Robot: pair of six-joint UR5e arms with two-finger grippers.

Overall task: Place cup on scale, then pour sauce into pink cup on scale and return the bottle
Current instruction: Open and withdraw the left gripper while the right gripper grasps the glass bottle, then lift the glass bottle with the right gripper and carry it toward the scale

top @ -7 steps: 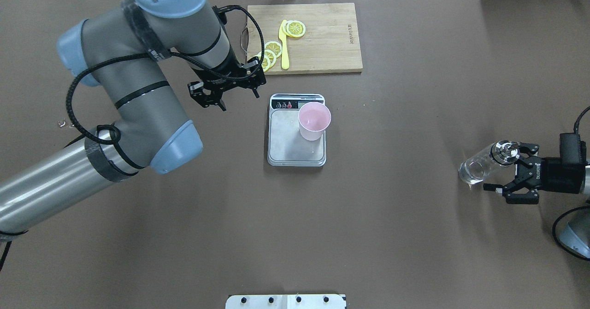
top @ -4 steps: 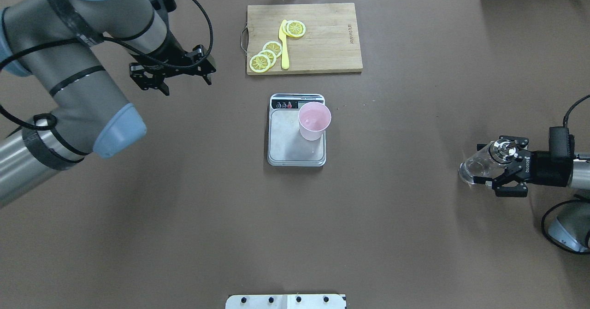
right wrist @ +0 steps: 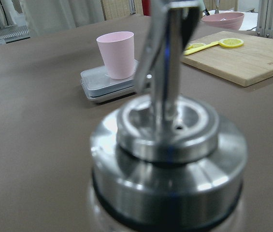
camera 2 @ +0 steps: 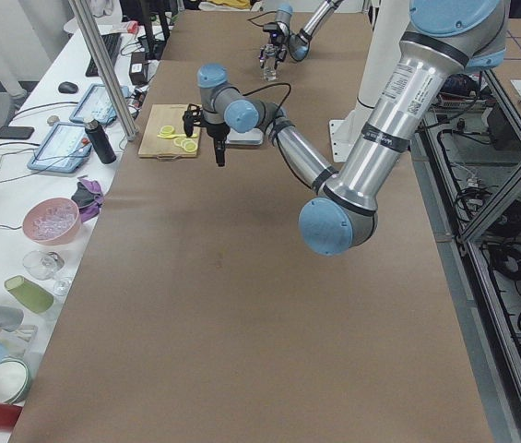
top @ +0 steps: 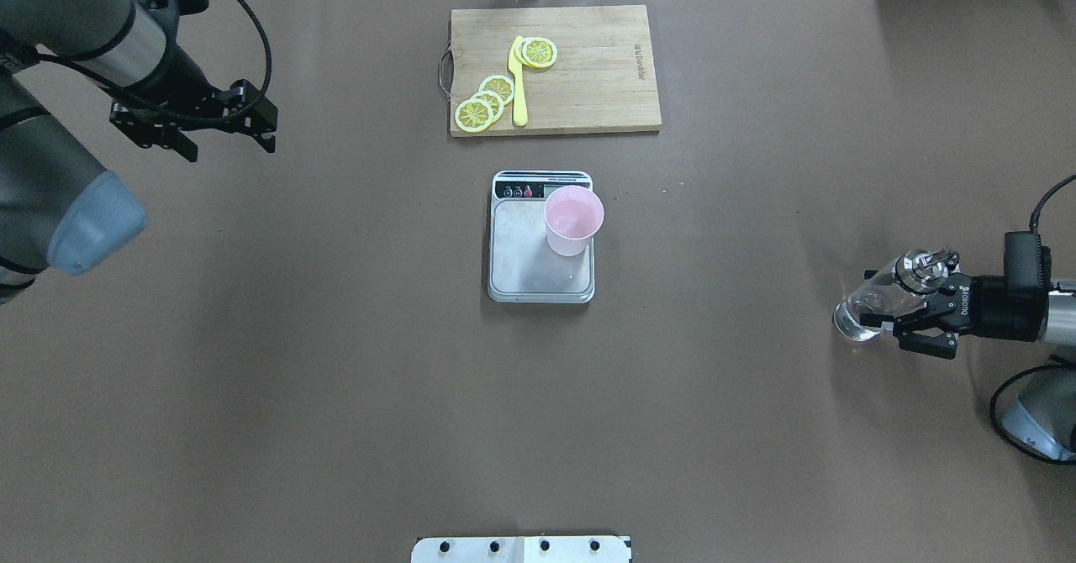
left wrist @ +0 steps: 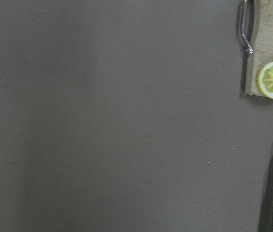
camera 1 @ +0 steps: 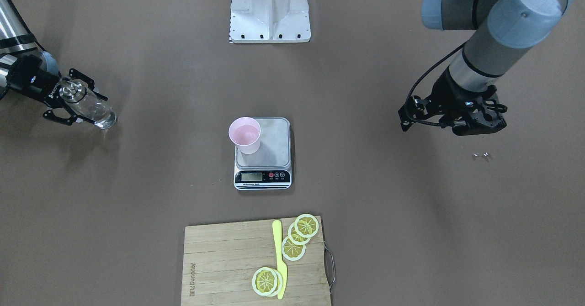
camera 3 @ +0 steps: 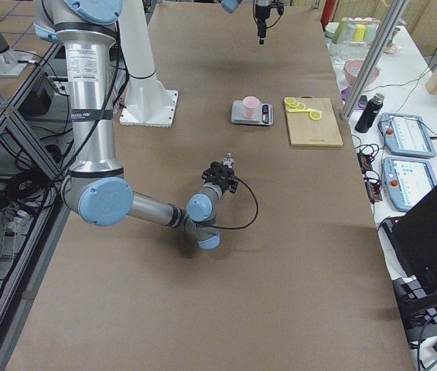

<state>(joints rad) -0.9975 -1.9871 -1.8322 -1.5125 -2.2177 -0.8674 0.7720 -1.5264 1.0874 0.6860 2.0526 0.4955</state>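
The bottle (top: 870, 307) is at the far right of the table, well apart from the scale (top: 530, 273), and it is now in my grip. A second ago my right gripper (top: 898, 311) was spread wide on either side of its neck. Now the fingers have drawn in and clamp it just under the silver spout (right wrist: 167, 63), which fills my right wrist view. I cannot tell whether its base rests on the table or has just cleared it.

The cup (top: 573, 218) stands upright on the scale's platform, toward the right rear corner, near the display strip. From my right wrist view it sits straight ahead beyond the spout, across open table.

My left gripper (top: 231, 149) has changed most. A second ago it hung just beside the scale's left rear corner. It has since swung away to the far left of the table, fingers spread and holding nothing, and its wrist view shows bare table with only the edge of the scale and a corner of the cutting board (top: 580, 67).

I take this to mean the cup placement is finished and my left arm has cleared the way. I judge that the pour has not begun. The step in hand is lifting the bottle, and what follows is the carry across to the cup, the pour and the return.
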